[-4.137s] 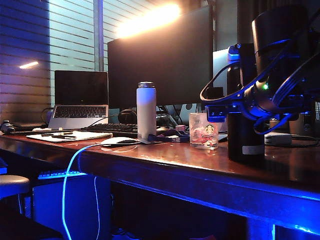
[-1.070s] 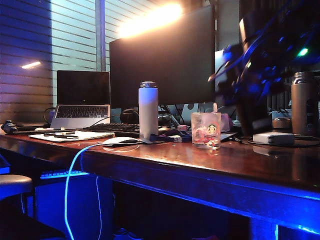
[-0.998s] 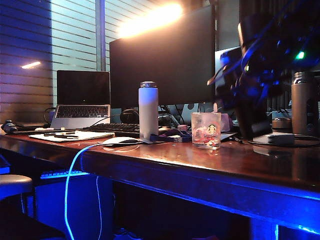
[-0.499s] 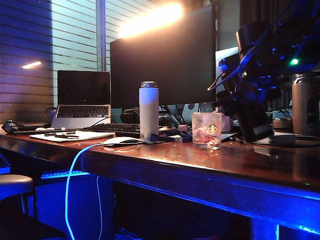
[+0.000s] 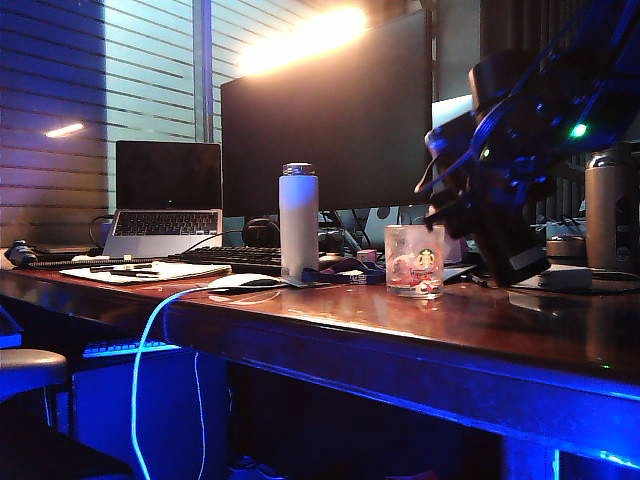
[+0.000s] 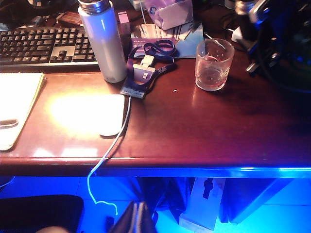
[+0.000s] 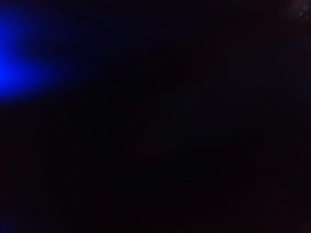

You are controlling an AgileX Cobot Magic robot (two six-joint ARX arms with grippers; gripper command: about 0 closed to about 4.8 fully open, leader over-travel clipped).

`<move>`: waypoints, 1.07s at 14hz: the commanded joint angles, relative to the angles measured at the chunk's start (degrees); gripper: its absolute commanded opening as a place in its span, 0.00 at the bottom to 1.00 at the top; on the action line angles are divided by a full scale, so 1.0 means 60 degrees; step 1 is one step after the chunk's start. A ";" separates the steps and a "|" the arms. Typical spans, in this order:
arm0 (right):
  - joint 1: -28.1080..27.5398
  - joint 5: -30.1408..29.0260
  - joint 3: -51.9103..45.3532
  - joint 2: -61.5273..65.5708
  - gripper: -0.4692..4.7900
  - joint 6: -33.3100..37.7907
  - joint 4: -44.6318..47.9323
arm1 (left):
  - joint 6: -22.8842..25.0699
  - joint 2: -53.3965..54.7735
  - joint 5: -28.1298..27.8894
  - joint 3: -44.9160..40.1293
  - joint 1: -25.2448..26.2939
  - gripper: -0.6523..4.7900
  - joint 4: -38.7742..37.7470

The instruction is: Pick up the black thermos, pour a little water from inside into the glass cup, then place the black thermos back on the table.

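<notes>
Your right gripper [image 5: 490, 185] is clamped around the black thermos [image 5: 507, 225], carrying it tilted above the table [image 5: 400, 330] just beside the glass cup [image 5: 414, 260], likely angling to pour. Your left gripper [image 6: 138, 216] waits off the desk's front edge, its 2 fingers apparently together, leaving the cup unobstructed.

Right arm [image 5: 520, 130] — black, draped in blue-lit cables, one green lamp [image 5: 578, 129].
</notes>
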 commanded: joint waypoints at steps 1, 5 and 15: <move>0.0004 0.0076 0.0470 0.0091 0.09 -0.0306 0.0492 | 0.0004 -0.0033 0.0025 0.0029 -0.0022 0.16 0.0062; 0.0004 0.0091 0.0576 0.0095 0.09 -0.0874 0.0310 | 0.0004 -0.0029 0.0029 0.0029 -0.0022 0.16 0.0055; -0.0091 0.0069 0.0674 0.0197 0.09 -0.1774 0.0215 | 0.0004 -0.0029 0.0055 0.0029 -0.0022 0.16 0.0044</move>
